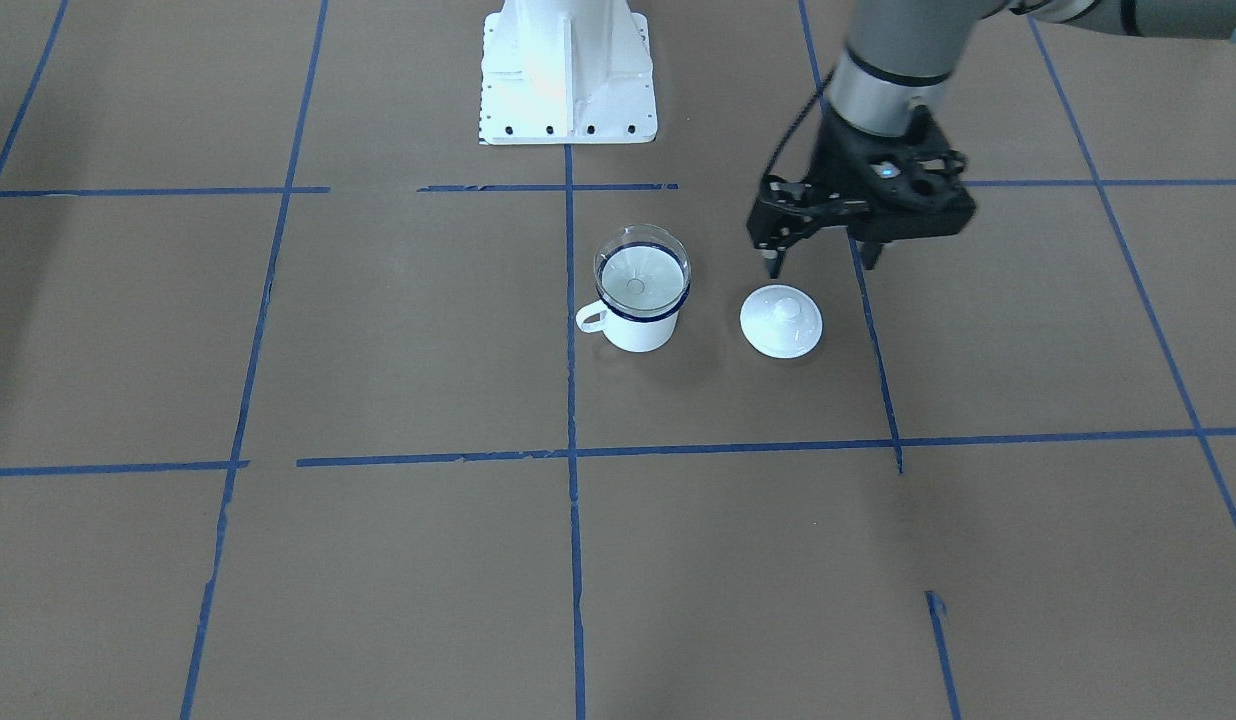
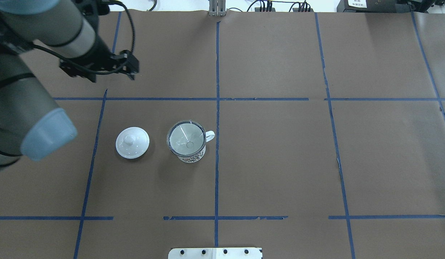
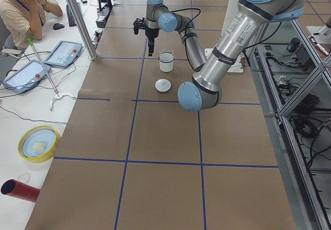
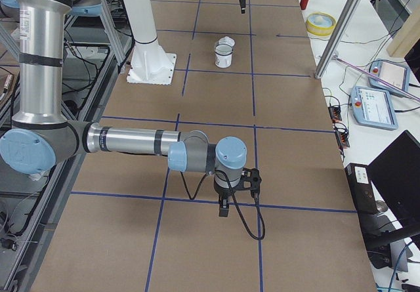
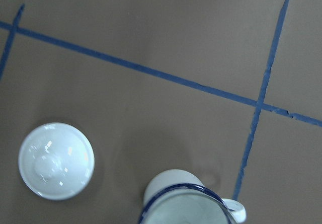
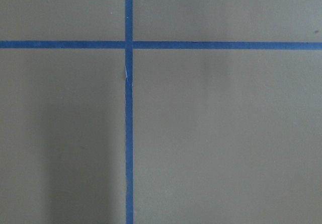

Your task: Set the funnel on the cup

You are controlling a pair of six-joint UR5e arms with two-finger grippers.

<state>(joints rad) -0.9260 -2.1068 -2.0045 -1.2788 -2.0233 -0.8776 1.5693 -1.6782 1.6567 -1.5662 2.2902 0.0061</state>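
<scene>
The clear funnel sits in the mouth of the white cup with the dark blue rim, spout down, near the table's middle; both also show in the overhead view, funnel and cup. The cup's top shows at the bottom edge of the left wrist view. My left gripper is open and empty, raised above the table, apart from the cup and just in front of the lid. My right gripper hangs low over bare table far from the cup; it is open.
A round white domed lid with a knob lies on the table beside the cup, on my left arm's side. The robot's white base stands at the table's edge. Blue tape lines cross the brown table cover.
</scene>
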